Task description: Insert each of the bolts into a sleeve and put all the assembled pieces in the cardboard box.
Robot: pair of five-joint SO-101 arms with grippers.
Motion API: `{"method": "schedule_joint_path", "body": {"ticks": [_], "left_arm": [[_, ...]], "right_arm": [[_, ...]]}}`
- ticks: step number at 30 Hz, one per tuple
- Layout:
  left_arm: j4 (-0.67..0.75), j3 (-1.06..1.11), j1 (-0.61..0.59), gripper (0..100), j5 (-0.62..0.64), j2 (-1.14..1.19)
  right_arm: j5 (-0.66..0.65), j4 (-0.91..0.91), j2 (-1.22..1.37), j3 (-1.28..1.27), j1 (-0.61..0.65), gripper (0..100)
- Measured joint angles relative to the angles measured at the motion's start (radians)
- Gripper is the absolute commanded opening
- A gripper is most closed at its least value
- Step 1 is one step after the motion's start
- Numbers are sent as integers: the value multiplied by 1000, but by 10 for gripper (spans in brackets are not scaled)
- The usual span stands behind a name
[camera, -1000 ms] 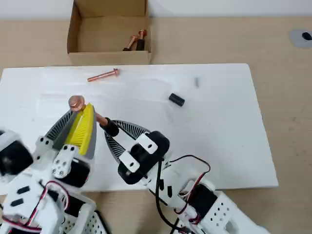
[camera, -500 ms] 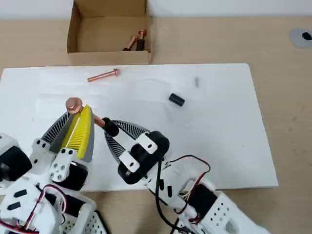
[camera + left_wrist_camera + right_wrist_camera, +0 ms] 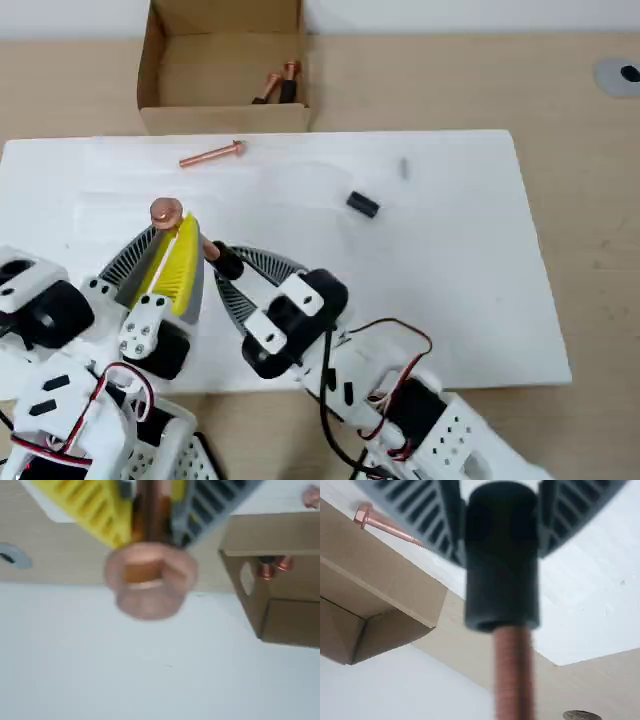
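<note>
My left gripper [image 3: 176,228], with one yellow and one grey finger, is shut on a copper bolt [image 3: 166,212] just behind its hex head [image 3: 150,585]. The bolt's threaded shank [image 3: 514,675] enters a black sleeve [image 3: 226,262], and my right gripper [image 3: 229,264] is shut on that sleeve [image 3: 502,555]. Both are above the white board, near its front left. The cardboard box [image 3: 150,70] stands behind the board with two assembled pieces [image 3: 279,85] in its right corner. A second bolt [image 3: 212,154] and a second black sleeve [image 3: 362,205] lie loose on the board.
The white board [image 3: 450,280] covers most of the wooden table. A grey disc [image 3: 617,76] sits at the far right edge of the table. The box [image 3: 270,580] and the loose bolt [image 3: 385,524] show behind the grippers in the wrist views.
My left gripper swung the bolt's head slightly left, then back right and a little farther from me. The right gripper and sleeve stayed put.
</note>
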State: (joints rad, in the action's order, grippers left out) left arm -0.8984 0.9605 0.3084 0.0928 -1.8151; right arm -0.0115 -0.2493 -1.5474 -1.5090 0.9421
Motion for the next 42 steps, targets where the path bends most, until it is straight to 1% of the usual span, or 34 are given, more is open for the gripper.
{"method": "schedule_joint_path", "body": {"ticks": [4,16,20,21,24,26,28,31,38,42], "left_arm": [[0,9,0,12,-20,-2],[-2,11,6,12,-20,-2],[-2,11,8,24,-6,-2],[-3,11,12,47,-6,-2],[-43,11,41,116,9,25],[-86,-9,41,146,75,55],[-126,-43,41,161,118,101],[-184,-107,41,177,137,184],[-344,-308,43,209,133,370],[-451,-442,43,209,61,480]], "right_arm": [[0,0,0,0,0,10],[0,0,0,35,3,10],[0,0,0,35,3,10],[0,0,0,35,3,10],[0,0,0,35,3,10],[0,0,0,35,3,10],[2,0,0,35,3,10],[2,0,0,35,3,9],[2,0,0,35,3,9],[2,0,0,35,3,9]]}}
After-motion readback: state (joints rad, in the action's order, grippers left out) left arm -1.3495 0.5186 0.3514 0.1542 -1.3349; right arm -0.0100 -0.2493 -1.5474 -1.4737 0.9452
